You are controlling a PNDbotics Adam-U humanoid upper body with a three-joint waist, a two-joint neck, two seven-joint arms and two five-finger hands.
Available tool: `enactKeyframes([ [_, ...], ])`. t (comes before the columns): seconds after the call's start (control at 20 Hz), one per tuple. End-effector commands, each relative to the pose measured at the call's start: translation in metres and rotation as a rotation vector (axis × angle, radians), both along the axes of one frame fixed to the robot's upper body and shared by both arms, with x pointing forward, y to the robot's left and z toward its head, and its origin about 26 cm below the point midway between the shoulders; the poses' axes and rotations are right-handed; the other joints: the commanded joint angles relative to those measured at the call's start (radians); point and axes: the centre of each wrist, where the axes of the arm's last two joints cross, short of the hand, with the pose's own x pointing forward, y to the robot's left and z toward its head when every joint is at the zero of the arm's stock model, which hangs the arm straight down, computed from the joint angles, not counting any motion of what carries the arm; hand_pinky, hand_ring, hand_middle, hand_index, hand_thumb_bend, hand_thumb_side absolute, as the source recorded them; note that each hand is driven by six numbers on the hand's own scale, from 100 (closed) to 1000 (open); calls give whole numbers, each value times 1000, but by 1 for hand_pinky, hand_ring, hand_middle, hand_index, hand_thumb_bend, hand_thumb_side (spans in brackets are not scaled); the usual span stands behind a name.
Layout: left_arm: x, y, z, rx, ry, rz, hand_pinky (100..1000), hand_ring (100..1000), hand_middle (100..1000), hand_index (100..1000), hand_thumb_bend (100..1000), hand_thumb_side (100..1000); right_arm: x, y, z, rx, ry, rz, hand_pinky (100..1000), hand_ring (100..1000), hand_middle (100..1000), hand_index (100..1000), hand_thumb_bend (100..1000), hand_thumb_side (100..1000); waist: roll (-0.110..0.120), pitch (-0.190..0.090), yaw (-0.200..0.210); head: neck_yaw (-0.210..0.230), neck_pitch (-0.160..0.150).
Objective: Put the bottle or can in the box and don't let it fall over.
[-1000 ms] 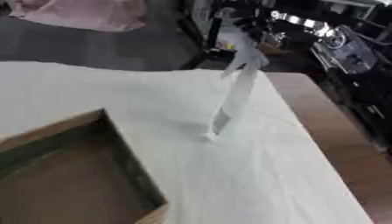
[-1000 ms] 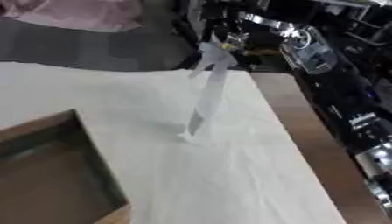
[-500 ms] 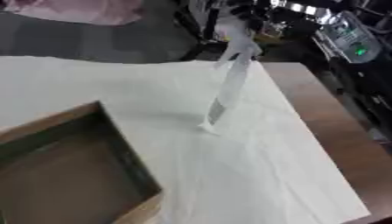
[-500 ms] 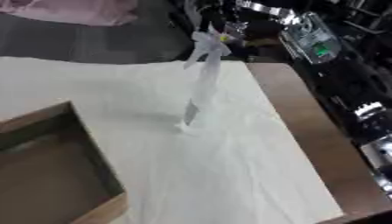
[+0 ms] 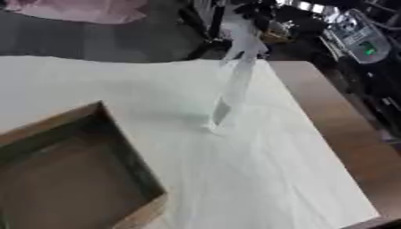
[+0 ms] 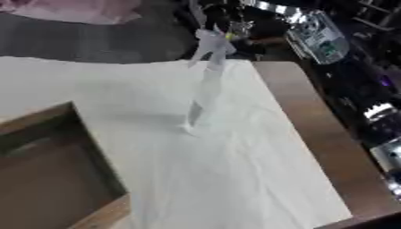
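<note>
box: open wooden, at left on white-clothed desk | pale blurred streak (unidentifiable) rises at centre | hands: neither can be made out for certain, finger state unknown

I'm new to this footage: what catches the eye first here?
A tall, pale, see-through thing standing on the white cloth near the table's middle; what it is I cannot tell. At lower left sits an open wooden box. Whether either of my hands shows, I cannot tell.
</note>
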Motion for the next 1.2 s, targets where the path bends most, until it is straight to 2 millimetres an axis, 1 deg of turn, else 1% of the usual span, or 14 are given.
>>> enactKeyframes([
  [0.05, -1, 1, 7, 11, -23, -4, 678, 425, 907, 928, 224, 811, -6, -3, 13, -176, -89, 141, 1000, 1000, 1000, 987, 100, 614, 5, -19, -1, -5, -8],
  [0.35, 0, -1, 8, 12, -23, -11, 679, 425, 907, 928, 225, 812, -6, -3, 2, -183, -63, 145, 1000, 1000, 1000, 991, 100, 625, 5, -14, 1, -6, -15],
  [0.65, 0, -1, 7, 10, -23, -11, 680, 423, 908, 928, 225, 813, -6, -1, -1, -195, -59, 148, 1000, 1000, 1000, 980, 100, 625, 7, -11, 2, -8, -14],
  [0.85, 0, -1, 7, 11, -22, -11, 680, 422, 908, 928, 226, 813, -6, -2, -1, -200, -59, 144, 1000, 1000, 1000, 976, 100, 607, 6, -9, 1, -8, -13],
  [1.0, 0, -2, 7, 11, -22, -12, 680, 421, 908, 929, 226, 814, -5, -3, -3, -210, -61, 137, 1000, 1000, 1000, 971, 100, 573, 5, -7, 1, -8, -13],
  [1.2, 0, -2, 7, 11, -21, -12, 680, 418, 908, 928, 226, 815, -4, -5, -4, -225, -66, 129, 1000, 1000, 1000, 958, 100, 480, 4, -4, 3, -9, -12],
])
